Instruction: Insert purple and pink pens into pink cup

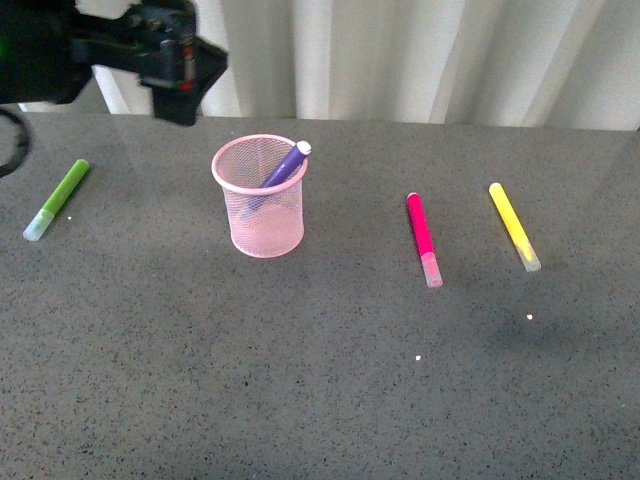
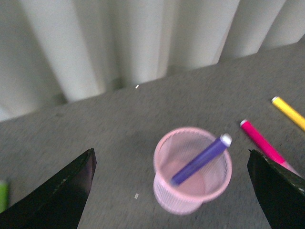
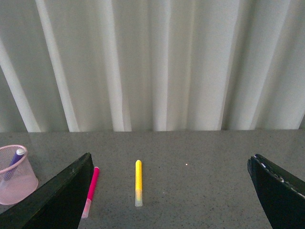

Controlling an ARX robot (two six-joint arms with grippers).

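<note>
One delivered: purple pen (image 1: 283, 167) propped on pink cup (image 1: 265, 228) rim, centre-left; pink pen (image 1: 421, 230) lying centre-right; left fingers (image 2: 66, 191), right fingers (image 3: 66, 191) apart, ready for it.

So the table (image 1: 320, 400) is a dark grey speckled surface that fills most of the front view. Far left of the frame there's a lime-green marker (image 1: 57, 200) lying flat on a diagonal, its pale cap end pointing lower left. Over on the right side a yellow marker (image 1: 514, 226) is also lying flat, angled, with its pale cap end toward the lower right. The two are well apart. A couple of tiny white specks (image 1: 418, 357) sit on the table, lower right of centre. Along the top, behind the table's far edge, hangs a white pleated curtain (image 1: 420, 60).
</note>
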